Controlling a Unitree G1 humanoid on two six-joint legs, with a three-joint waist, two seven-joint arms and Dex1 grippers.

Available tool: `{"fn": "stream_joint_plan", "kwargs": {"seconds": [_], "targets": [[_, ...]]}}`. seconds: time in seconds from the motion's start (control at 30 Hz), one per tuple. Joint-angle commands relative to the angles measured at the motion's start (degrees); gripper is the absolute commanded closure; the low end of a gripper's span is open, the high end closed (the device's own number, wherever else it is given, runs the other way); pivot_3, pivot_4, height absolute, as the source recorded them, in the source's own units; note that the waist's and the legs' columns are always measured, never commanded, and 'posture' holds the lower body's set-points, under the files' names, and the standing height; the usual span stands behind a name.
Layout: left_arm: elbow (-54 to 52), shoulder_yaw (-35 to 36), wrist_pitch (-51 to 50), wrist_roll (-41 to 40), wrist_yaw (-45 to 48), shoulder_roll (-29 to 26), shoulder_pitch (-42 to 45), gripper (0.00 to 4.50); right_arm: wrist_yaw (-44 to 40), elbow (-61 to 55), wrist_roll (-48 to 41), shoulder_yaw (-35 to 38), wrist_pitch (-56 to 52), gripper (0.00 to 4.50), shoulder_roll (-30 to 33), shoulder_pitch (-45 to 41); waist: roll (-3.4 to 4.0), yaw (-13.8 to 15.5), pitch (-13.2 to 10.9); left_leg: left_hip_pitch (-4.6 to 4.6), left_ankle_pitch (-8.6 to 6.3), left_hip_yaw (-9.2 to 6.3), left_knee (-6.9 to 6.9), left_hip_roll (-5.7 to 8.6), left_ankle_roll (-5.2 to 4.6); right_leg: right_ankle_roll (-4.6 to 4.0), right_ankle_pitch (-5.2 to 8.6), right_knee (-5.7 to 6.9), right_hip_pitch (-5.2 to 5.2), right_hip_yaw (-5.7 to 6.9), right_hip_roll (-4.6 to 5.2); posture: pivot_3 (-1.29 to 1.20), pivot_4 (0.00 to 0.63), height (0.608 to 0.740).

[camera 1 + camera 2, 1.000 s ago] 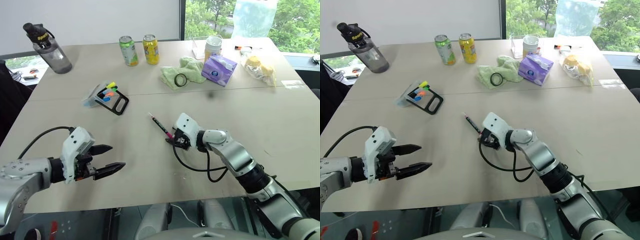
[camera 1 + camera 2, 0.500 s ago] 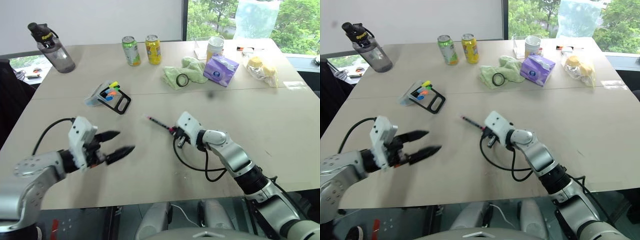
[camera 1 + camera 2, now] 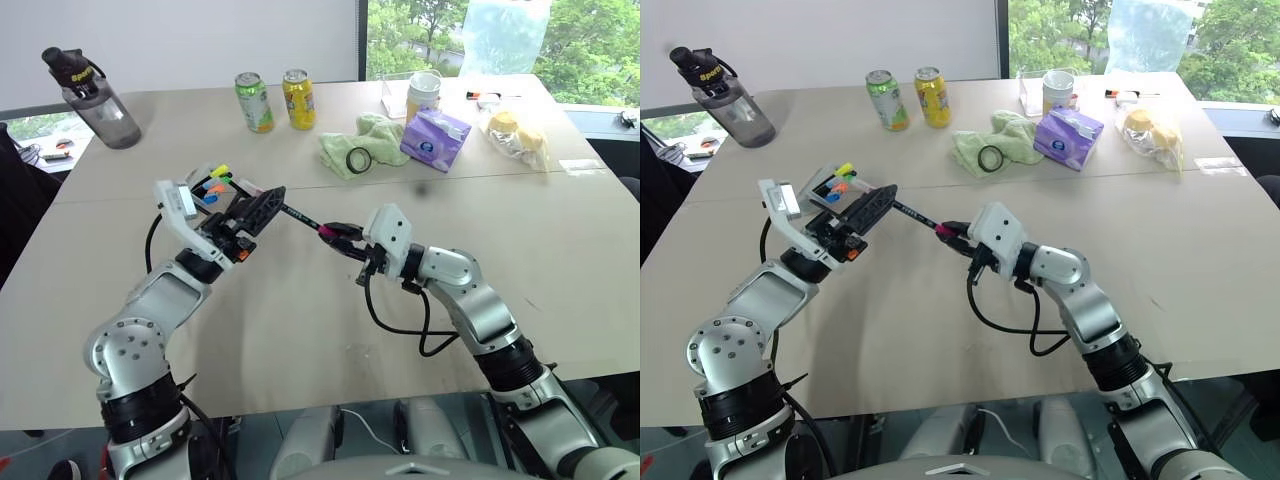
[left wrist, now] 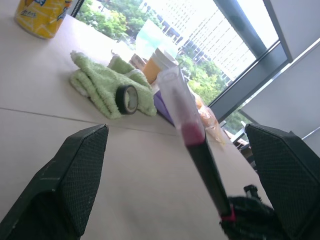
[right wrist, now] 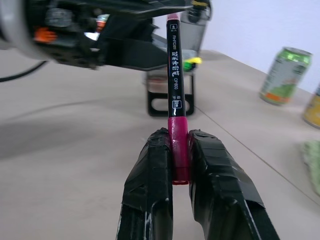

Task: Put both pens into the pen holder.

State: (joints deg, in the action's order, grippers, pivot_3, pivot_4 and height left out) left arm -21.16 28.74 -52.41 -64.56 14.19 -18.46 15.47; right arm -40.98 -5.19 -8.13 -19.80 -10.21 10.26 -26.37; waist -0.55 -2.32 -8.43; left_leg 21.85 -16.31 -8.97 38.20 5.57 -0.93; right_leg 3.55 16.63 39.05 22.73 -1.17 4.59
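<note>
My right gripper (image 3: 338, 233) is shut on the pink cap end of a thin black pen (image 3: 303, 218) and holds it above the table, pointing toward my left side. In the right wrist view the pen (image 5: 175, 75) stands straight out from the closed fingers (image 5: 155, 170). My left gripper (image 3: 270, 198) is open at the pen's far tip, one finger (image 4: 75, 175) on each side of the pen (image 4: 197, 155), clear of it. The pen holder (image 3: 212, 184) with bright caps lies on the table just behind my left gripper. The second pen is hidden or out of view.
A grey water bottle (image 3: 95, 95) stands at the far left. Two cans (image 3: 257, 100), a green cloth (image 3: 372, 138) with a tape roll (image 3: 360, 160), a purple tissue pack (image 3: 437, 138), a cup (image 3: 425, 95) and a bag (image 3: 520, 135) line the far side.
My right gripper closed on the pen's pink end and lifted it off the table. My left arm rose and swung forward and right, bringing its open fingers around the pen's tip.
</note>
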Motion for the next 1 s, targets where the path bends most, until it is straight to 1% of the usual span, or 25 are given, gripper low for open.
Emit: {"fn": "stream_joint_plan", "kwargs": {"seconds": [0.03,0.23,0.3,0.37,0.47,0.53,0.57,0.6,0.63,0.67,0.7,0.8,0.9,0.93,1.0], "targets": [[-3.39,-0.19,1.32,-4.73,-0.05,-0.59,-0.26,1.58,-0.68,-1.52,-0.76,0.27,1.62,4.50,-0.51,-0.59,0.00,0.08,0.00,0.00,0.00,0.00,0.00,0.00,0.00,0.00,0.00,-0.01,0.00,0.00,0.00,0.00,0.150,0.740],[-4.27,-1.68,1.93,-7.15,-0.53,-2.26,-1.41,4.43,-1.77,-1.21,-2.37,0.85,0.00,4.50,-0.64,-0.77,0.00,0.14,-0.01,0.01,0.00,-0.02,0.00,0.00,0.00,0.00,0.00,-0.01,0.00,0.01,-0.02,0.00,0.150,0.740],[-4.00,-1.98,2.45,-7.75,-1.06,-3.01,-1.05,4.50,-2.87,-1.47,-2.34,0.31,-1.18,3.48,0.16,-0.88,0.01,0.19,-0.01,-0.01,0.00,0.01,0.01,0.00,0.00,0.00,0.00,-0.01,-0.01,-0.02,-0.01,0.00,0.150,0.740],[-3.64,-2.18,3.08,-8.07,-1.58,-3.73,-0.21,4.50,-1.10,-1.36,-1.08,0.40,-1.59,2.70,-0.05,-0.60,0.01,0.23,-0.01,0.00,0.00,0.00,0.01,0.00,0.00,0.00,0.00,-0.02,0.00,-0.01,-0.01,0.00,0.150,0.740],[-3.73,-3.15,4.52,-6.02,-1.59,-5.07,0.81,4.50,0.39,-1.04,0.03,0.84,-3.24,1.30,0.58,0.02,0.01,0.25,-0.01,0.00,0.00,-0.01,0.00,0.00,0.00,0.00,0.00,-0.01,0.01,-0.01,-0.01,0.00,0.150,0.740],[-3.90,-4.59,6.10,-2.39,-1.36,-6.35,1.66,4.50,-0.38,-1.06,-1.16,2.27,-4.50,1.30,2.03,0.81,0.01,0.26,-0.01,0.00,0.00,0.01,0.00,0.00,0.00,0.00,0.00,-0.03,0.01,-0.01,-0.01,0.00,0.150,0.740],[-4.00,-5.90,7.49,0.94,-0.51,-7.56,1.96,4.50,-0.83,-1.03,-1.95,3.53,-4.93,1.30,3.09,1.26,0.01,0.31,-0.01,0.00,0.00,0.01,-0.01,0.00,0.00,0.00,0.00,-0.04,0.00,-0.02,-0.01,0.00,0.150,0.740],[-3.79,-8.23,10.48,7.23,0.32,-9.65,2.62,4.50,-1.58,-1.09,-2.90,5.31,-4.97,1.30,4.67,1.75,0.01,0.38,-0.01,0.01,0.00,0.00,-0.01,0.01,0.00,0.00,0.00,-0.06,0.00,-0.01,-0.01,0.00,0.150,0.740],[-3.57,-9.87,12.69,11.74,0.97,-11.05,3.05,4.50,-2.10,-1.17,-3.60,6.45,-4.99,1.30,5.76,2.06,0.01,0.71,-0.02,0.01,0.00,0.01,-0.01,0.01,0.00,0.00,0.00,-0.05,0.00,-0.01,-0.01,0.00,0.150,0.740],[-2.74,-12.59,17.79,19.97,1.54,-13.75,3.68,4.50,-3.16,-1.60,-5.09,7.95,-5.37,1.30,7.09,2.46,0.02,0.91,-0.03,0.03,0.00,-0.03,-0.01,0.02,0.00,0.00,0.00,-0.10,0.01,0.04,-0.01,0.00,0.150,0.740],[-1.98,-14.44,21.57,25.66,2.00,-15.41,4.09,4.50,-3.82,-1.92,-6.18,8.81,-5.62,1.30,7.98,2.69,0.03,1.19,-0.04,0.02,0.00,-0.01,-0.01,0.03,0.00,0.00,0.00,-0.09,0.00,0.01,-0.01,0.00,0.150,0.740],[1.32,-22.97,36.49,49.65,1.15,-24.55,5.30,4.50,-8.19,-2.21,-10.79,12.86,-4.61,1.30,11.11,3.73,0.05,1.29,-0.05,-0.01,0.00,0.11,-0.14,0.02,0.00,-0.01,0.00,-0.13,0.02,-0.10,-0.03,0.00,0.150,0.740],[3.18,-28.68,44.14,63.69,0.50,-29.07,4.52,4.50,-12.32,-1.77,-14.87,16.07,-2.35,1.30,12.57,4.49,0.07,1.44,-0.06,-0.05,0.00,0.22,-0.46,-0.01,0.00,-0.01,0.00,-0.23,0.10,-0.22,-0.01,0.00,0.150,0.740],[3.59,-29.75,45.49,67.04,0.19,-29.77,4.04,4.50,-13.35,-1.71,-15.88,16.91,-1.29,1.30,12.65,4.66,0.07,1.46,-0.06,-0.05,0.00,0.23,-0.53,-0.02,0.00,-0.01,0.00,-0.25,0.13,-0.25,0.00,0.00,0.150,0.740],[2.51,-31.29,45.52,76.36,-3.23,-30.76,1.88,4.50,-15.34,-1.90,-19.53,19.36,-2.84,1.30,13.62,4.02,0.07,1.31,-0.06,-0.01,0.00,0.35,-0.75,-0.02,-0.01,-0.01,0.00,-0.34,0.29,-0.34,0.03,0.00,0.150,0.740]]}}
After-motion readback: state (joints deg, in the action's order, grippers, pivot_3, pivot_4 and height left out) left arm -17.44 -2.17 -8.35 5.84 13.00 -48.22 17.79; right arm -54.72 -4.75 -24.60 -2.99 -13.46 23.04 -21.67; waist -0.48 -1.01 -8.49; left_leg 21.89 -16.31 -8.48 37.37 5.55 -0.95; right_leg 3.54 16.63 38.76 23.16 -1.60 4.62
